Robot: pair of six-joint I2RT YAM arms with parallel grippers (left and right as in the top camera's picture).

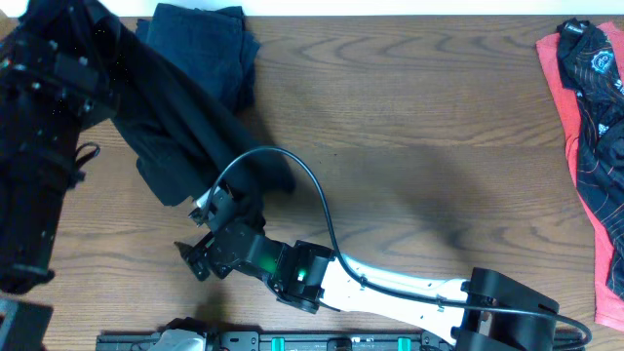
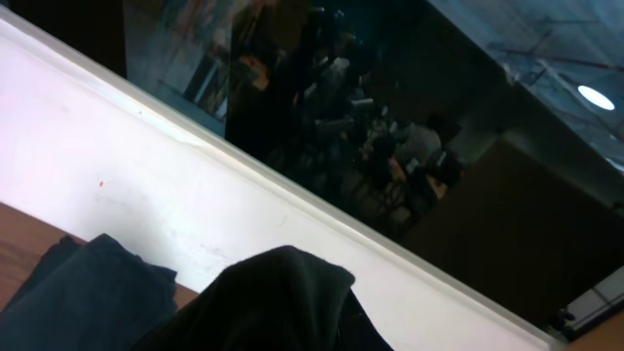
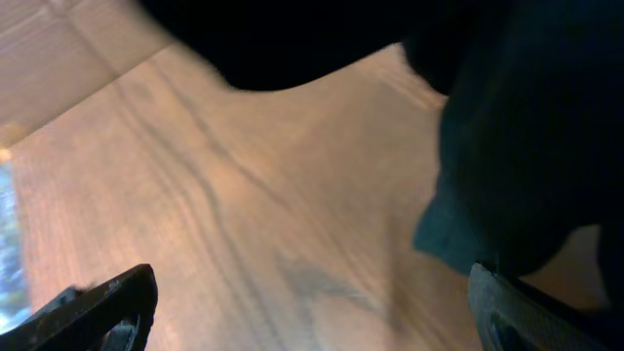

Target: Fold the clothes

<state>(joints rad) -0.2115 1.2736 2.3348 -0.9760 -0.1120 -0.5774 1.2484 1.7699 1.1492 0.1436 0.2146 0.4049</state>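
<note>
Three garments in all. By the tabletop's (image 1: 409, 117) near edge, the right claw (image 3: 317, 317) gapes wide and empty, just beside the low end of one black shirt (image 1: 175, 117). The shirt rises left to the left claw, hidden but clamped on it. One folded navy shirt (image 1: 210, 44) lies at the far edge, and one coral-red and black shirt (image 1: 590, 127) at the right edge.

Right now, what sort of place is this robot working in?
Probably an indoor robotics lab or workroom: a wood-grain table carrying dark clothes, a robot arm reaching over it, and a ceiling light above cluttered equipment beyond.
</note>
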